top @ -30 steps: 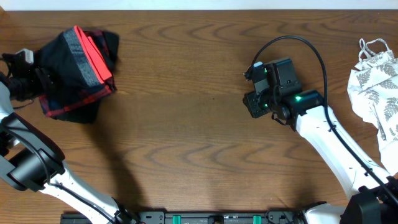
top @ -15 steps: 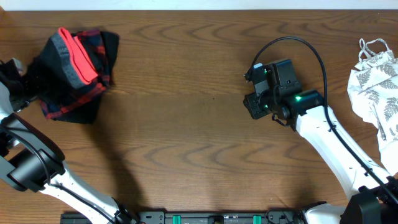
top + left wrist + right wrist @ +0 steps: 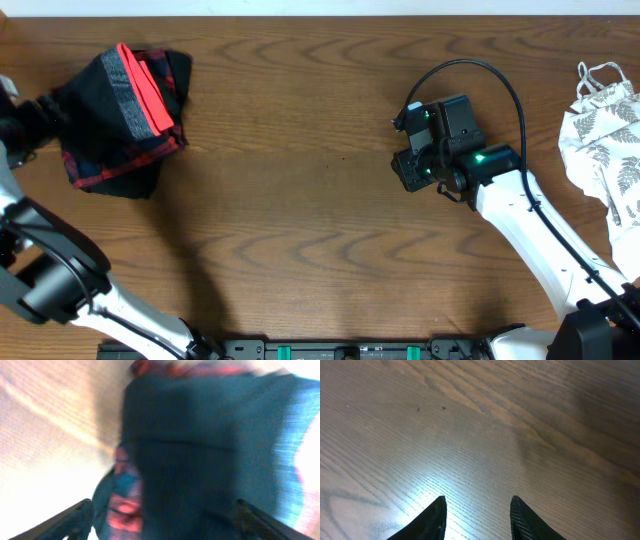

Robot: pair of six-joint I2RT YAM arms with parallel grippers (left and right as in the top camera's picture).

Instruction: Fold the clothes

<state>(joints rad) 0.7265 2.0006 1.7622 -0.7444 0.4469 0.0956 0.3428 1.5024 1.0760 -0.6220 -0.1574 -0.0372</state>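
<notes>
Only partly is the left gripper (image 3: 25, 118) caught overhead, cut off at the frame's edge just beside the pile. Its wrist view is badly blurred: dark cloth with red patches fills it, and the jaws are seen spread wide, gripping nothing. Overhead, the black leggings (image 3: 100, 85) are shown folded, waistband (image 3: 150, 92) uppermost, on the plaid piece (image 3: 110, 172) at the bench's (image 3: 300, 200) far left. The leaf-print top (image 3: 600, 140) is cropped at the right. The right gripper's (image 3: 477, 505) jaws are held part-open and empty over bare wood.

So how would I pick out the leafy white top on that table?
Start at the wooden table and follow its right edge. The white top lies crumpled there, partly out of view. Its grey leaf print sets it apart from the dark bundle opposite.
</notes>
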